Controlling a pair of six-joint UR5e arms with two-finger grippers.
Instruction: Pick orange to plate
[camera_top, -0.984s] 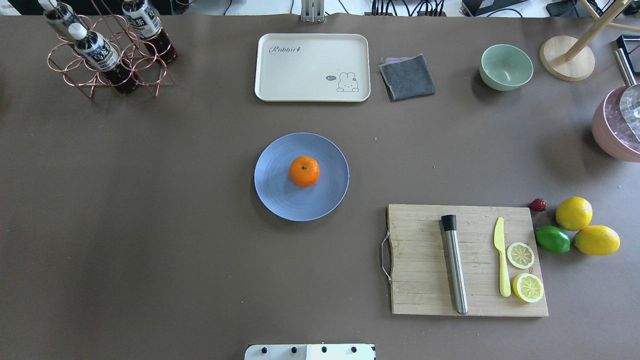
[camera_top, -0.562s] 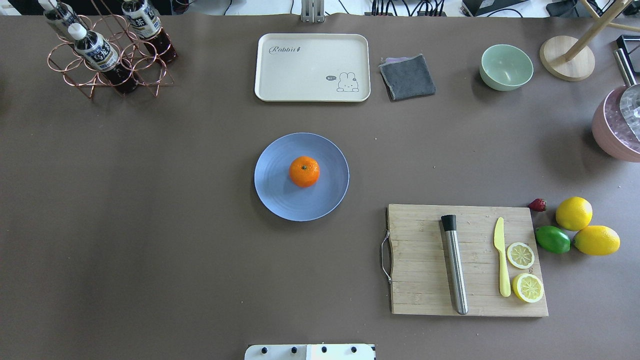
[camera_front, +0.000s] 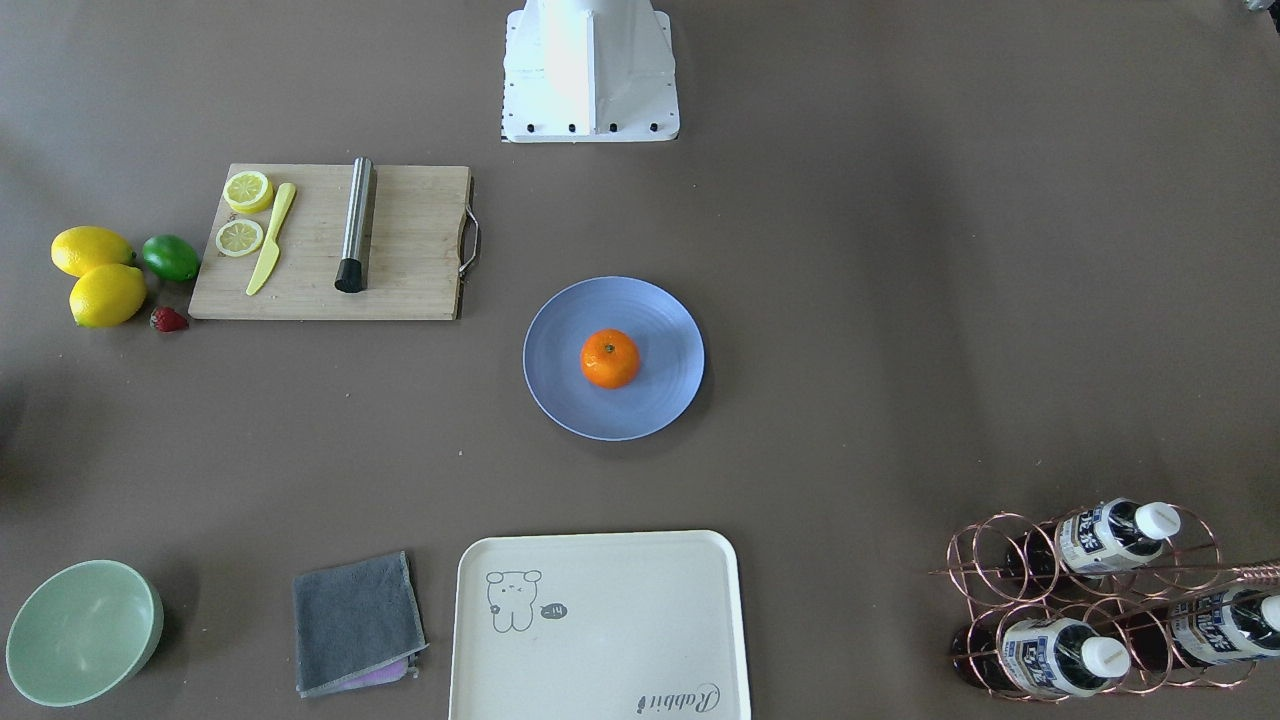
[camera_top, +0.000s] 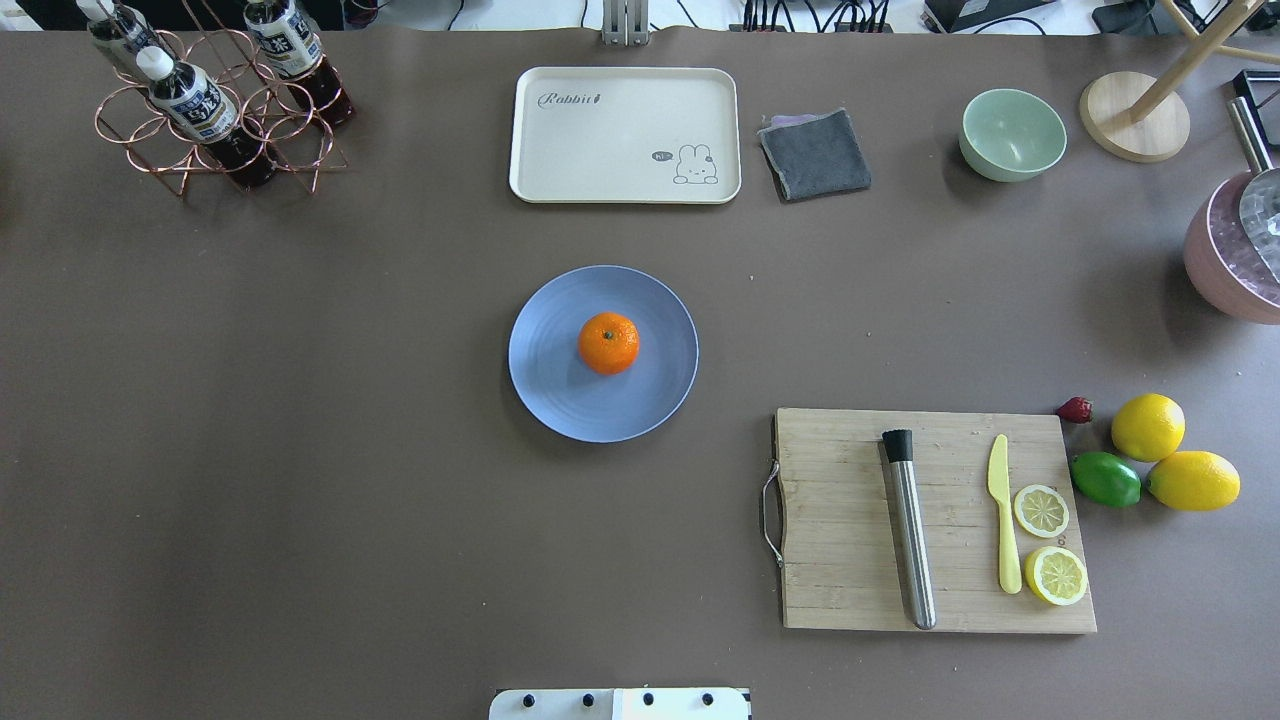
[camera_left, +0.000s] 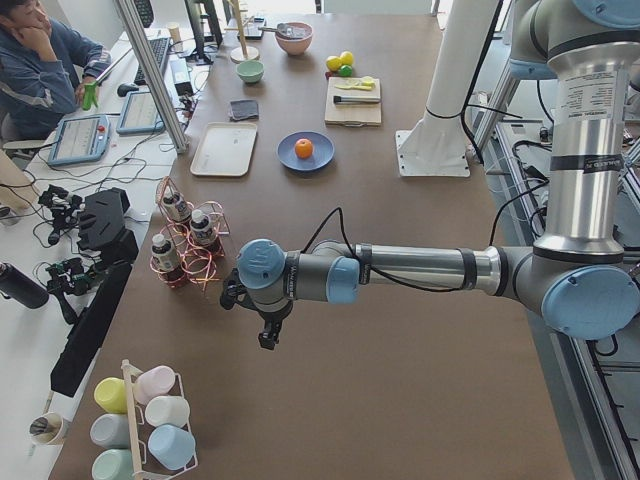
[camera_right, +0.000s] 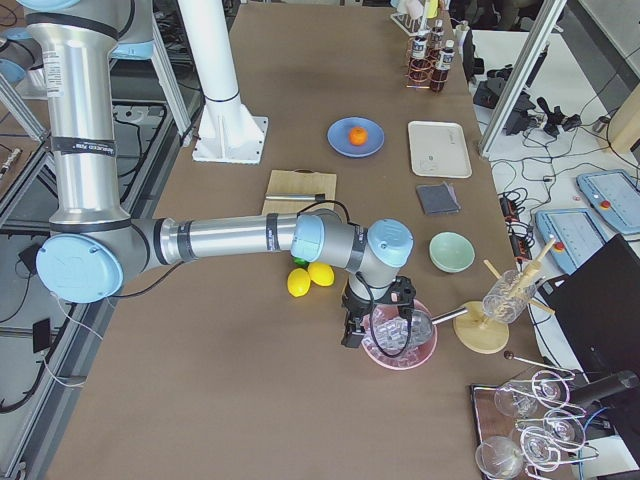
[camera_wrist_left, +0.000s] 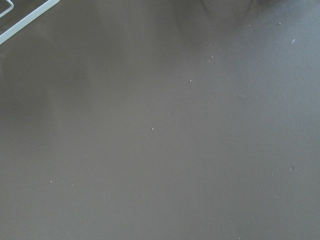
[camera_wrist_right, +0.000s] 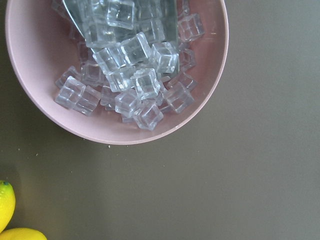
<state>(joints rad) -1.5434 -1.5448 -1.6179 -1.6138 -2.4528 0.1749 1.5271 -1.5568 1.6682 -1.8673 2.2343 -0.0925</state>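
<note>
The orange (camera_top: 608, 343) sits stem-up in the middle of the pale blue plate (camera_top: 560, 395) at the table's centre; the front view shows the same orange (camera_front: 610, 358) and plate (camera_front: 665, 320). No gripper is near them. In the left side view my left gripper (camera_left: 266, 338) hangs over the table's left end beside the bottle rack. In the right side view my right gripper (camera_right: 351, 335) hovers next to the pink ice bowl (camera_right: 420, 355). I cannot tell whether either gripper is open or shut.
A wooden cutting board (camera_top: 850, 560) with a muddler, yellow knife and lemon slices lies front right, with lemons (camera_top: 1148, 426) and a lime (camera_top: 1105, 479) beside it. The cream tray (camera_top: 600, 130), grey cloth (camera_top: 815, 152), mint bowl (camera_top: 1012, 133) and bottle rack (camera_top: 215, 110) line the far edge.
</note>
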